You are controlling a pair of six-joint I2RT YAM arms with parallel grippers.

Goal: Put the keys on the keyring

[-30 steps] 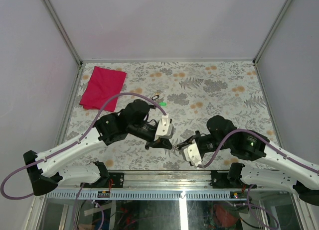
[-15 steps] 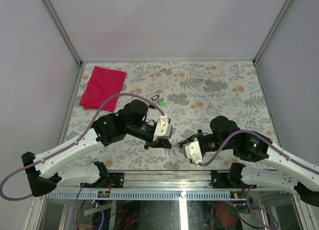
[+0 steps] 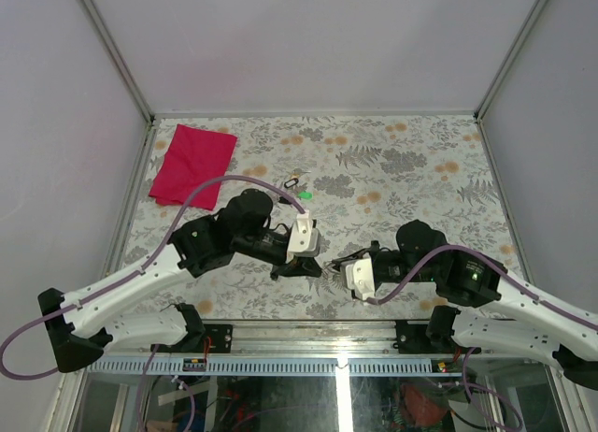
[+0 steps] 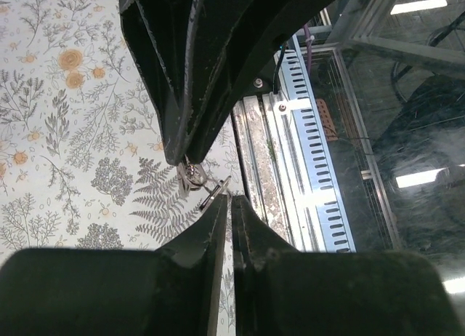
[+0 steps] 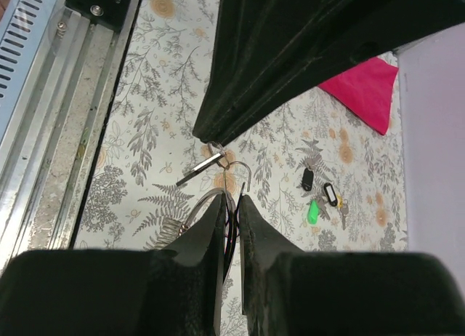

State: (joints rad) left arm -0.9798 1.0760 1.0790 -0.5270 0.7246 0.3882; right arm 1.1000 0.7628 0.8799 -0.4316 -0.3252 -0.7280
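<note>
Well above the table's near middle, my two grippers meet tip to tip. My right gripper point(image 5: 232, 198) point(image 3: 334, 265) is shut on the keyring point(image 5: 249, 169), a thin silver wire whose hooked open end rises past its fingertips. My left gripper point(image 4: 229, 198) point(image 3: 316, 265) is shut but for a hairline gap. In the right wrist view its tips pinch the top of a key point(image 5: 202, 165) point(image 4: 214, 191), whose metal shaft slants down beside the wire's end. Small silvery loops point(image 4: 190, 177) hang where they meet. More keys point(image 5: 308, 179) point(image 3: 293, 181) lie farther back beside a green piece point(image 5: 312, 211).
A red cloth point(image 3: 193, 165) lies at the table's far left corner. A slotted metal rail point(image 4: 305, 132) point(image 5: 65, 96) runs along the near edge just this side of both grippers. Pale enclosure walls point(image 3: 75, 170) close in the table's sides and back.
My right gripper has shifted slightly farther back, staying close to the left gripper's tips. The left arm has barely shifted and its jaws have parted a hair.
</note>
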